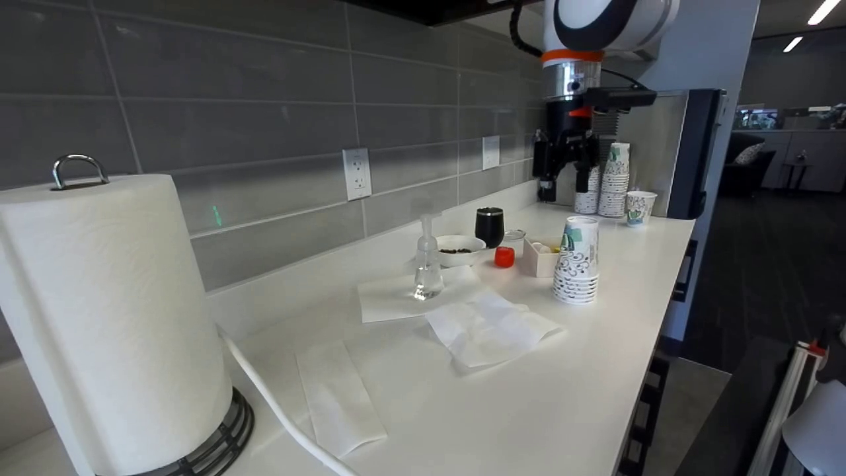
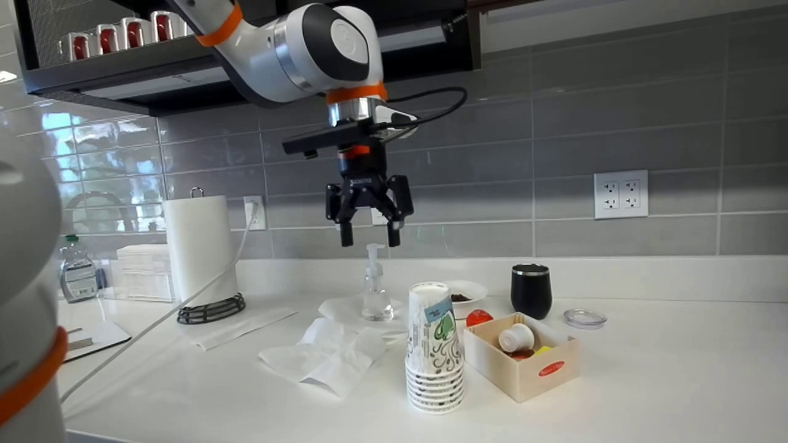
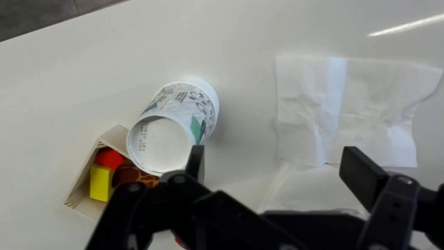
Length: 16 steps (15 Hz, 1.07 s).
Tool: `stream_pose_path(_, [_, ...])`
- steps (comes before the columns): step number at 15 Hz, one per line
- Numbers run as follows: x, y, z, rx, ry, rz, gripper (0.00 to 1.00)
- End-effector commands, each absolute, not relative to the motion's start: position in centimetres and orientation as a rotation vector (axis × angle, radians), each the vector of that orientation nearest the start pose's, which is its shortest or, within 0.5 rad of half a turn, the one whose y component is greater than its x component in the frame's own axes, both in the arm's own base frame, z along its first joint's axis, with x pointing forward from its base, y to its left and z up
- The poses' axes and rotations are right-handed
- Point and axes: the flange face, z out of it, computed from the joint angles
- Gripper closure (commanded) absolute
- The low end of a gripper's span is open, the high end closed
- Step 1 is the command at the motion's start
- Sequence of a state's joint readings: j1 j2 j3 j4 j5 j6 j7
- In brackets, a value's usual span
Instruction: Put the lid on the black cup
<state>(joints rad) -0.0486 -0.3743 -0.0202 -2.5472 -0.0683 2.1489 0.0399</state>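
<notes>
1) On the white counter [image 2: 665, 369], the black cup [image 2: 531, 292] stands upright near the grey tiled wall [image 2: 468, 203], plain below a silvery rim
2) Just beside it and apart, the clear lid [image 2: 584, 318] lies flat on the counter
3) Above, the gripper [image 2: 370, 237] hangs with its fingers spread apart; pale lettering on its body is too small to read
4) Upturned stacked paper cups [image 2: 434, 351] carry a blue patch [image 2: 438, 309] of fine print; in the wrist view, tiny characters [image 3: 143, 135] on the top base cannot be read surely
5) The wooden box [image 2: 529, 384] wears a red oval label [image 2: 551, 368], its script illegible
6) A green-capped bottle [image 2: 78, 277] bears a label, wording too small
</notes>
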Motion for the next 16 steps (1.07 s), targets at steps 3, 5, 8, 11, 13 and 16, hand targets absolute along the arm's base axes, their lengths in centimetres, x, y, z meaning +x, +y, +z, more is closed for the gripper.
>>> stream_pose_path(3, [40.4, -10.6, 41.4, -3.135, 0.454, -0.249, 0.0])
stream_pose_path(5, [41.0, -13.5, 41.8, -3.1, 0.557, -0.334, 0.0])
stream_pose_path(8, [42.4, -17.4, 41.7, -3.039, 0.691, -0.495, 0.0])
stream_pose_path(11, [44.1, -20.7, 40.6, -2.988, 0.796, -0.621, 0.0])
stream_pose_path(13, [45.6, -22.6, 39.6, -2.954, 0.865, -0.667, 0.0])
stream_pose_path(16, [48.0, -25.7, 37.6, -2.922, 0.961, -0.689, 0.0])
